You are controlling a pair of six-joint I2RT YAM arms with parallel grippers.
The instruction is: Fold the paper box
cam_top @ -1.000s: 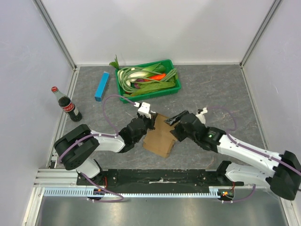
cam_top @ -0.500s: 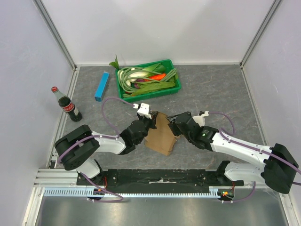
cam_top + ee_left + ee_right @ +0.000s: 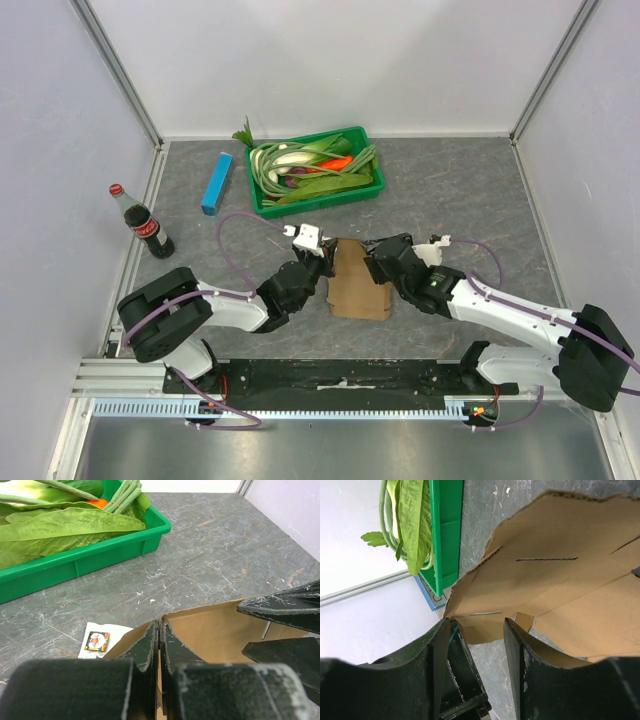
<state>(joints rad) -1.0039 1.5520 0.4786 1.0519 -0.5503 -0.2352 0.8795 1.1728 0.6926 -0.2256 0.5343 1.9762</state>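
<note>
The paper box [image 3: 358, 285] is a flat brown cardboard piece with slits and creases, held up off the grey table between the two arms. My left gripper [image 3: 322, 268] is shut on its left edge; in the left wrist view the fingers [image 3: 150, 642] pinch a raised flap of the box [image 3: 215, 630]. My right gripper [image 3: 378, 265] is at the box's upper right part. In the right wrist view its jaws [image 3: 476, 635] stand apart, with the box [image 3: 560, 580] just beyond the tips and bare table showing in the gap. The right fingers [image 3: 285, 607] also show over the cardboard in the left wrist view.
A green tray [image 3: 368, 185] of vegetables stands at the back, with a slim blue box [image 3: 216, 183] left of it and a cola bottle [image 3: 142, 222] at the far left. A small white printed piece of the box shows at the cardboard's edge. Walls close in three sides.
The box has turned from a slanted diamond to squared with the table. The right gripper moved in toward the box and its jaws narrowed. The left gripper stayed shut on the edge.
</note>
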